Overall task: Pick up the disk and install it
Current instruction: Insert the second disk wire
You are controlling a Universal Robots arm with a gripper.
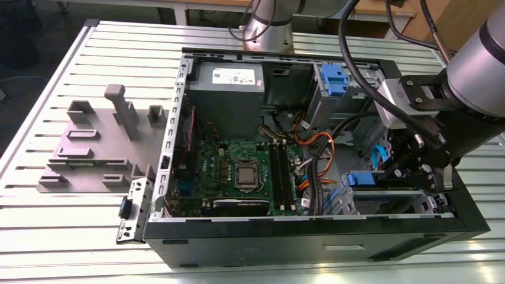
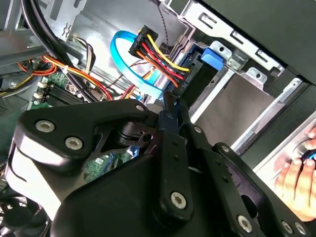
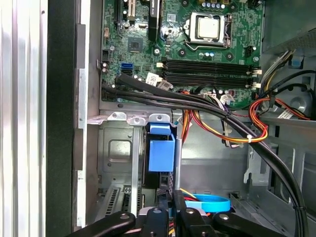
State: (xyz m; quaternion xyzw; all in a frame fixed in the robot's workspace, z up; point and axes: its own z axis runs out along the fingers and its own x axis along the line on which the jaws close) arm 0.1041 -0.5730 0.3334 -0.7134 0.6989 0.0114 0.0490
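The disk (image 3: 161, 154) stands on edge in the drive cage (image 3: 118, 148) at the computer case's (image 1: 316, 248) front corner, its blue carrier end facing the gripper (image 3: 173, 207), directly ahead of the fingertips. The fingers appear nearly closed, gripping something thin.
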